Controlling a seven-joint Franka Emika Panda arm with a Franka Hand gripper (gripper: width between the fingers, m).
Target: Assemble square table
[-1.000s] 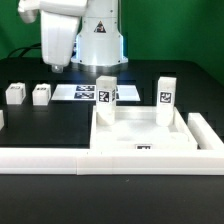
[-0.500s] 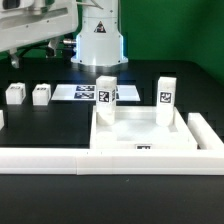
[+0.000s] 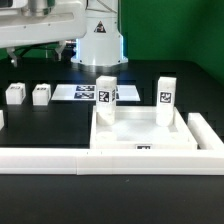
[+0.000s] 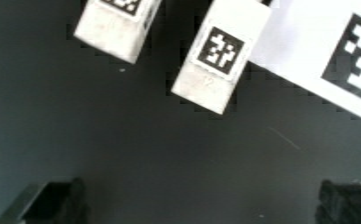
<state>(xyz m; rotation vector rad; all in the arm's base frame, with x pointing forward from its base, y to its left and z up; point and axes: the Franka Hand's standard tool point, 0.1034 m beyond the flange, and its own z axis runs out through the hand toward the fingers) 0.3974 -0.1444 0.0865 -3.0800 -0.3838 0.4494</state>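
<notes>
Presently the pincer (image 4: pixel 198 200) is open wide, with nothing between its fingers (image 4: pixel 52 198), and hangs over bare black tabletop (image 3: pixel 60 125). The square tray top (image 3: pixel 135 128) sits toward the exterior view's right, its front wall against the long white rail (image 3: pixel 50 158) that runs along the near edge. One upright leg (image 3: pixel 107 90) and a second upright leg (image 3: pixel 167 92) stand at the tray's far corners. A first loose leg (image 3: pixel 15 94) and a second loose leg (image 3: pixel 41 94) lie side by side toward the exterior view's left edge, near the marker board (image 3: pixel 85 93).
</notes>
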